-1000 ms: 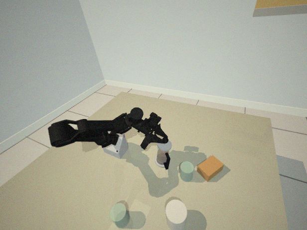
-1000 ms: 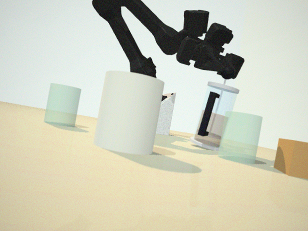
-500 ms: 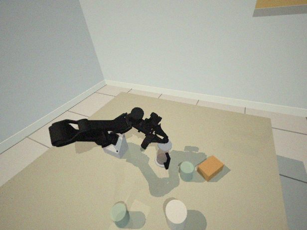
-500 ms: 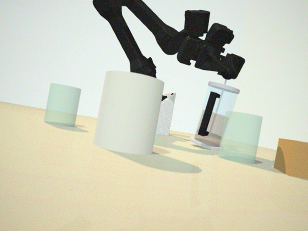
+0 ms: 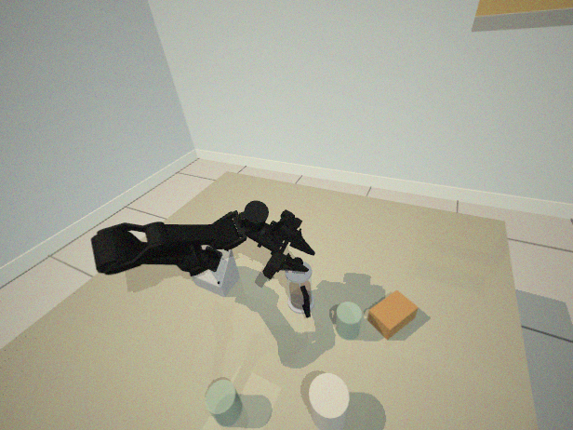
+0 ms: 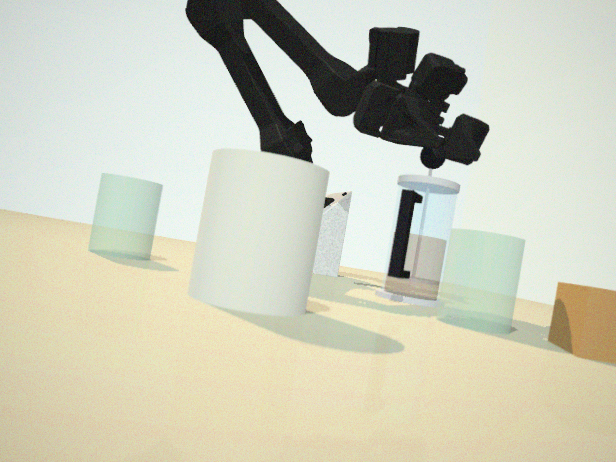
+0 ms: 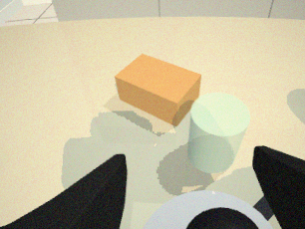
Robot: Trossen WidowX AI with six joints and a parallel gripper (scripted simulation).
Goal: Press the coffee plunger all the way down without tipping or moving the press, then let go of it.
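Observation:
The glass coffee press [image 5: 298,290] [image 6: 425,235] stands upright on the tan table [image 5: 419,251], its black handle facing the cameras. Its black plunger knob [image 6: 431,158] [image 7: 219,222] sits just above the white lid [image 6: 429,183] [image 7: 166,217], with only a short piece of rod showing. My gripper [image 5: 290,258] [image 6: 445,150] [image 7: 189,159] is open. Its two black fingers stand apart on either side of the knob, clear of it in the wrist view.
A pale green cup [image 5: 349,318] [image 6: 480,280] [image 7: 216,131] stands close to the press, with an orange box [image 5: 392,313] [image 6: 585,320] [image 7: 156,87] beyond it. A white cylinder [image 5: 328,396] [image 6: 257,230] and another green cup [image 5: 220,396] [image 6: 125,215] stand nearer the front. The arm's white base block [image 5: 219,276] is at the left.

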